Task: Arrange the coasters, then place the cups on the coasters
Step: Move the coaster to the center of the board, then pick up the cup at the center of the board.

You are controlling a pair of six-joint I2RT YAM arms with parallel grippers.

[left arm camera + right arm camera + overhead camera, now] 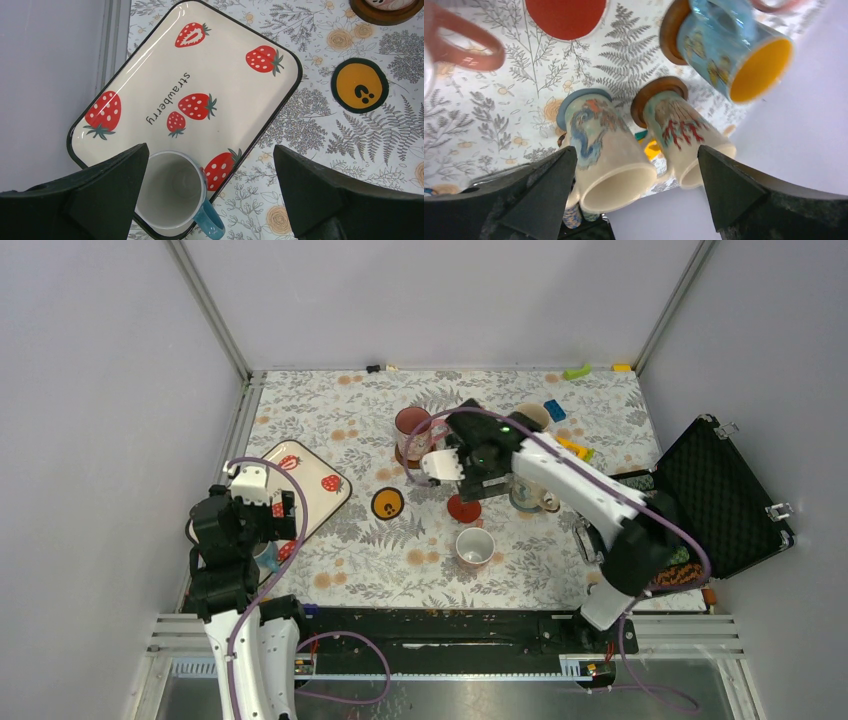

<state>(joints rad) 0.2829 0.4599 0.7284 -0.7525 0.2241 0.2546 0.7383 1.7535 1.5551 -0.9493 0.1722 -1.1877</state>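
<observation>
My left gripper [210, 150] [265, 505] hangs open over the strawberry tray [295, 65], just above a white cup with a blue handle [170, 190] that stands on the tray. The orange coaster [360, 85] [387, 503] lies bare. My right gripper [636, 175] [468, 485] is open and holds nothing, above the bare red coaster [566, 17] [463, 510]. The pink cup [412, 430] stands on a brown coaster. A blue cup [734, 50] and a red-printed cream cup [679, 135] stand on brown coasters. A blue-printed cream cup [604, 150] stands on the grey-blue coaster [566, 102]. A white cup [475, 545] stands on the cloth.
An open black case [720, 495] lies at the right edge, with striped chips [680, 575] inside it. Small green [577, 371], blue [554, 410] and yellow [575, 448] blocks lie at the back right. Walls close in the table on three sides.
</observation>
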